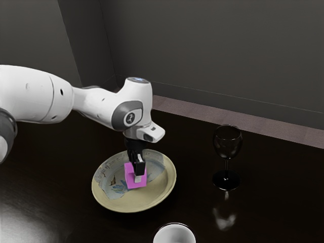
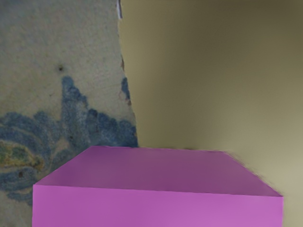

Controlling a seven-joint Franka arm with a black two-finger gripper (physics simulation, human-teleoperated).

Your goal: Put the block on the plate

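- A plain dark grey wall [image 1: 217,50] stands at the back, with a strip of brownish floor [image 1: 202,111] along its foot.
- The table [image 1: 278,207] is dark and glossy, with a pale sheen at the exterior view's lower left.
- A white arm [image 1: 43,96] comes in from the exterior view's left, its hand pointing down over the plate [image 1: 171,183], a yellowish one with a blue-and-grey picture on it.
- The black gripper [image 1: 136,178] has the pink block [image 1: 129,178] between its jaws, parted by about the block's thickness; one finger lies against the near side, the far one is hidden.
- The block is over the inside of the plate; I can't tell whether its underside touches.
- A stemmed glass [image 1: 226,160] stands upright beyond the plate, towards the exterior view's right.
- A white, dark-rimmed bowl [image 1: 174,235] is cut off by the exterior view's lower edge.
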